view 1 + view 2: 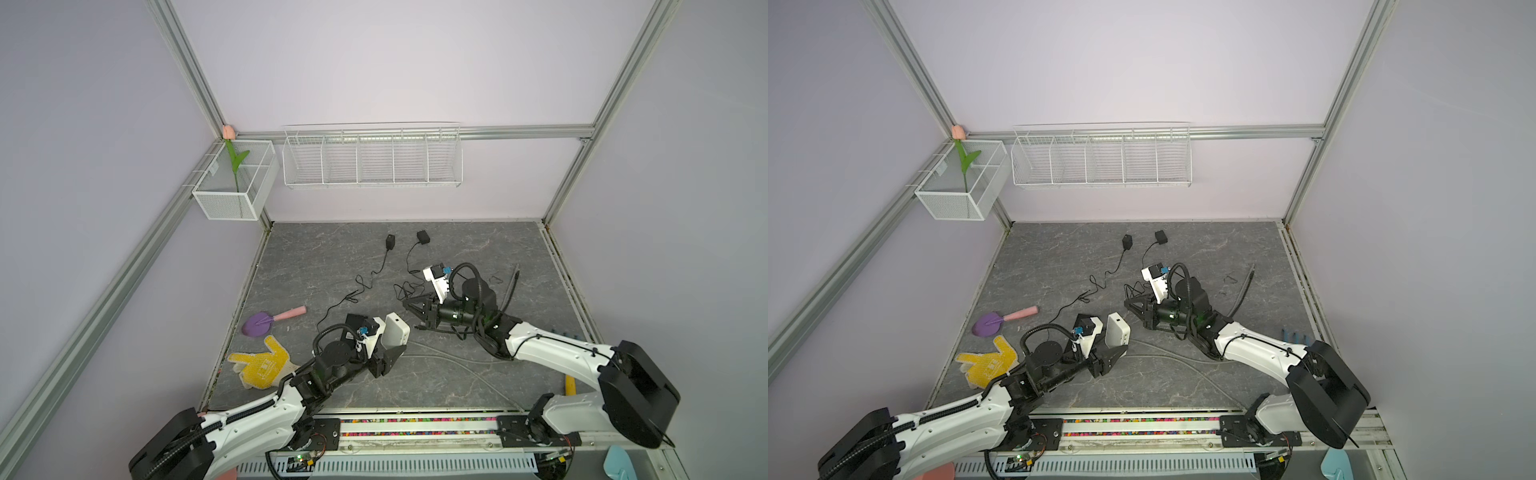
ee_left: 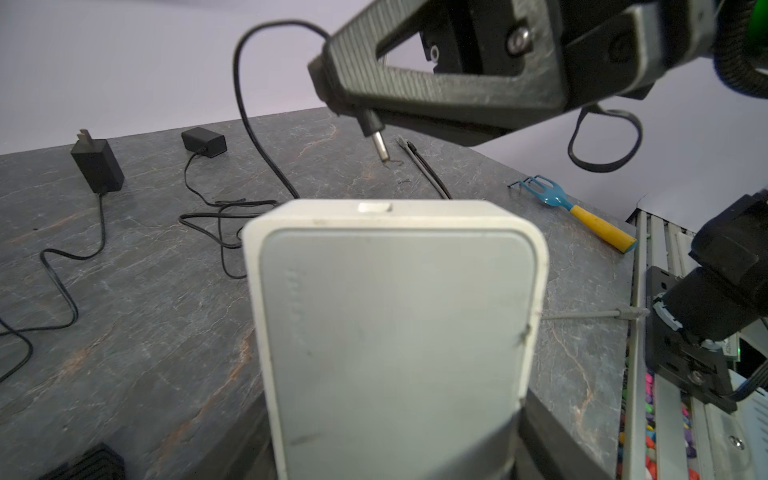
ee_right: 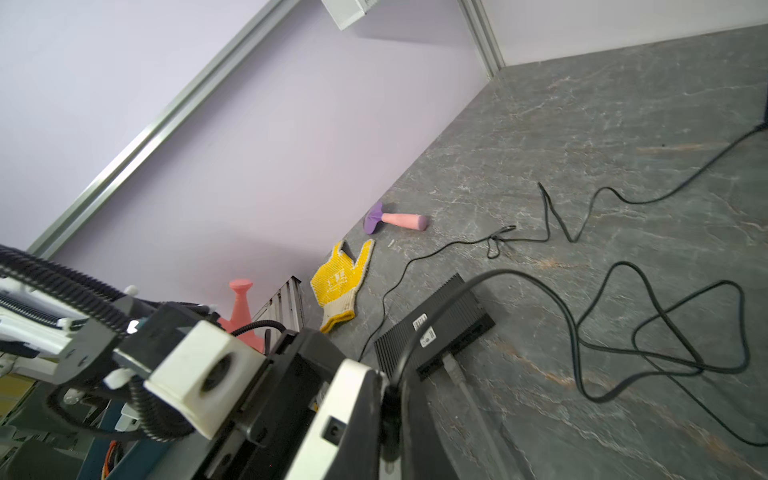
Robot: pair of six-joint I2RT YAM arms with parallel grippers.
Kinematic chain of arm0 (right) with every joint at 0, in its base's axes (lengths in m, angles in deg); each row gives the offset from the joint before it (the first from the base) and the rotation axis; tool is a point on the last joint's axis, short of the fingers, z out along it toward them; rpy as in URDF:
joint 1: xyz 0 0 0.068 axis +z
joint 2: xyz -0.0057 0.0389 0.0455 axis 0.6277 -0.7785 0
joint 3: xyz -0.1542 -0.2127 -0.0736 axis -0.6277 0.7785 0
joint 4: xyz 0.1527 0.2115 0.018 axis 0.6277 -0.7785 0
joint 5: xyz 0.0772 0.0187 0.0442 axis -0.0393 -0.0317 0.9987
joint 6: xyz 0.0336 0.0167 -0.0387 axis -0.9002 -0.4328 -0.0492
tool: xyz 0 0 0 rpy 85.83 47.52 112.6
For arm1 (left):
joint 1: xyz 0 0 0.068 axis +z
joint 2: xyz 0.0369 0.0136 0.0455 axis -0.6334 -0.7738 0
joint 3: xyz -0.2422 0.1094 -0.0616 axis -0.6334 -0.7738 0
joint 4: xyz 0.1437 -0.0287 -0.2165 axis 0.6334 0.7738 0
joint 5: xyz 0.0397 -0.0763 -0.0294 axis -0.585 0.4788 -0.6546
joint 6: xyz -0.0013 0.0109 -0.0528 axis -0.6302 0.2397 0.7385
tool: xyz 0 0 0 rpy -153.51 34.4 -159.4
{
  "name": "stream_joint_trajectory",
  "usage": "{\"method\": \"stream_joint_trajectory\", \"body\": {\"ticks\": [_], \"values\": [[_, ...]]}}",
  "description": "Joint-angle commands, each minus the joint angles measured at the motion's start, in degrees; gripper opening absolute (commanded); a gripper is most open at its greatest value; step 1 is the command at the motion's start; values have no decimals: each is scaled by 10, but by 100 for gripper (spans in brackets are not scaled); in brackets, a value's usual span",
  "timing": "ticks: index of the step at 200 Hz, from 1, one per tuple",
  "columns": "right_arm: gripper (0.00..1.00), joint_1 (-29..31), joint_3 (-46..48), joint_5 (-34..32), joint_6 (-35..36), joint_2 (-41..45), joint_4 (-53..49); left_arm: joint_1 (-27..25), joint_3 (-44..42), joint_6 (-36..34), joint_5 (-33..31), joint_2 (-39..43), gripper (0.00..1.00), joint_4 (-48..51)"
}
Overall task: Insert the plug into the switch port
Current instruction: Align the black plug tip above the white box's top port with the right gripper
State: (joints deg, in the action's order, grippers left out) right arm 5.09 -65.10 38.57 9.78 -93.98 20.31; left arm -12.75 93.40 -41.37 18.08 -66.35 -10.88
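Left pincer (image 1: 394,344) is clamped on the white switch (image 2: 390,332), holding it up off the bench (image 1: 519,249) over the front half, roughly midway between the left and right edges. Right pincer (image 1: 405,306) is squeezed tight on the plug (image 2: 376,141), which hangs just past the switch toward the middle of the bench, close but not touching.

Looks-wise, the switch is a rounded white box with a flat pale grey face inside a white rim, plus a little white tab (image 2: 375,206) on its far short end. The right wrist view catches a narrow white edge with a small dark round socket (image 3: 332,430) in it. The plug is a skinny barrel type, black collar and bare metal tip, and its black cable (image 3: 498,272) loops away over the bench.

Writing: faint raised lettering runs down the switch's face, can't read it. The black ribbed box (image 3: 436,324) lying on the bench just beside the switch has two white stickers, too small to read.

Direction: the switch stands on end, long axis upright, crosswise to the pincer's fingers, face toward the left wrist camera. The plug sits crosswise to its fingers, tip angled down at the bench.

Further out, a black adapter (image 1: 390,241) lies near the rear edge with a second adapter (image 1: 423,237) just beside it, and a yellow glove (image 1: 262,365) sits by the front-left corner.
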Motion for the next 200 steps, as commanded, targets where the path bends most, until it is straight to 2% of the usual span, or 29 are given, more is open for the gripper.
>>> {"method": "stream_joint_trajectory", "body": {"ticks": [1, 33, 54, 92, 200], "values": [[7, 14, 20, 9, -16, 17, 77, -2, 2, -42, 17, -40, 0, -106], [6, 33, 50, -8, 5, 45, 103, -2, -10, -55, 4, -64, 0, -178], [7, 41, 73, -31, 29, 67, 109, -2, 0, -63, 2, -63, 0, -168], [7, 43, 84, -33, 42, 87, 119, -5, -3, -61, 5, -51, 0, -173], [6, 52, 62, -34, 40, 54, 158, -9, -13, -62, 1, 20, 0, -123]]}}
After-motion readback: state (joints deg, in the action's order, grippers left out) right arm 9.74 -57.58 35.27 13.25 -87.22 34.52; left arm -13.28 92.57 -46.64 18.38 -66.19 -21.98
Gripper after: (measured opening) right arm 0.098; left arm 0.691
